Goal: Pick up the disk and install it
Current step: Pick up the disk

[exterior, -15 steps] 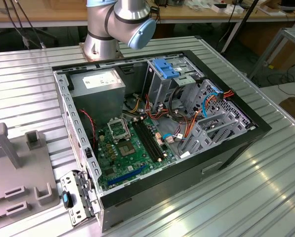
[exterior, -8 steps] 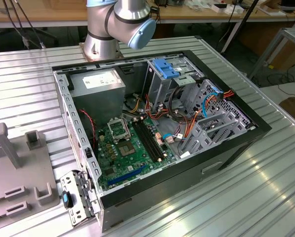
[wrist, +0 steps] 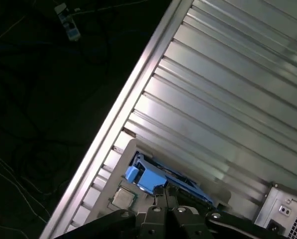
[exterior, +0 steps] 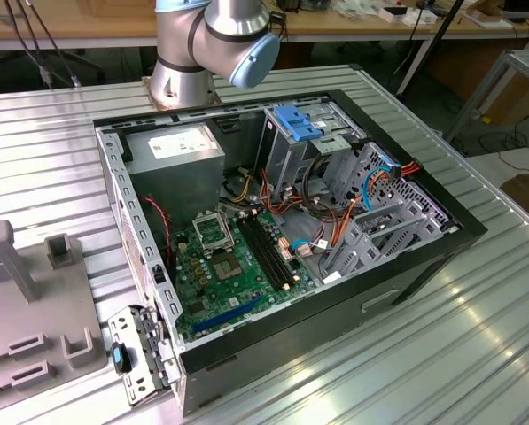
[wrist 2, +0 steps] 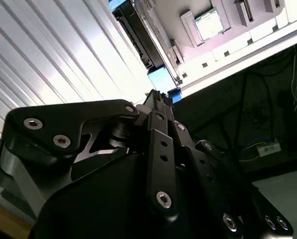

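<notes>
While the open computer case [exterior: 115,190] stands on the ribbed tabletop [exterior: 477,336], the disk [wrist: 148,177] lies outside it on a pale fixture plate [wrist 2: 257,35] at a tabletop edge, beside a small square chip [wrist 2: 209,24]. My claw [wrist 2: 158,95] points at the disk's blue frame, just beside its near end. The disk's long axis appears to run slantwise across my view. The claw is pressed together.
</notes>
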Controlling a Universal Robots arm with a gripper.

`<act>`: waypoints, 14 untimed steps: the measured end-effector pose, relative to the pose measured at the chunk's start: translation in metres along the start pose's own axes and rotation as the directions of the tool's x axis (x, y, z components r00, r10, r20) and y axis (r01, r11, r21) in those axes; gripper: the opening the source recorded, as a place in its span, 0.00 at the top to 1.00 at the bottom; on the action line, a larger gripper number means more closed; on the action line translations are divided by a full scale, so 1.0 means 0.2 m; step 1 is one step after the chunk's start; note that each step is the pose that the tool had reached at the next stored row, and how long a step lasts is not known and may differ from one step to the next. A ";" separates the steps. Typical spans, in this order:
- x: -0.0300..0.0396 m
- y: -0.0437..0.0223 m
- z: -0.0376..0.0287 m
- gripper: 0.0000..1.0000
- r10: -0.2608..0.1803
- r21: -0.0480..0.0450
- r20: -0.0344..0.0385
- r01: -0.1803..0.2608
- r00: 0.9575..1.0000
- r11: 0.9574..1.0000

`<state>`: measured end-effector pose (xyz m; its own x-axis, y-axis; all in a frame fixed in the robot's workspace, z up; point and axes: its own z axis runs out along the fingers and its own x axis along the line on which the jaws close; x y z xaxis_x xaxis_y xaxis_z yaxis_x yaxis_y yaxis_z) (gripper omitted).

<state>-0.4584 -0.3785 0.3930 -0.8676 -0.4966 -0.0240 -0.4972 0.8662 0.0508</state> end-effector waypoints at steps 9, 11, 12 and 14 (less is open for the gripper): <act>0.000 0.000 0.000 0.89 -0.193 -0.006 -0.009 0.193 0.981 0.981; 0.000 0.000 0.000 0.89 -0.236 -0.007 -0.011 0.236 0.972 0.972; 0.000 0.000 0.000 0.89 -0.263 -0.008 -0.013 0.263 0.965 0.965; 0.000 0.000 0.000 0.89 -0.336 -0.011 -0.016 0.335 0.942 0.942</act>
<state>-0.4584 -0.3785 0.3930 -0.6503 -0.7593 -0.0239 -0.7594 0.6487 0.0509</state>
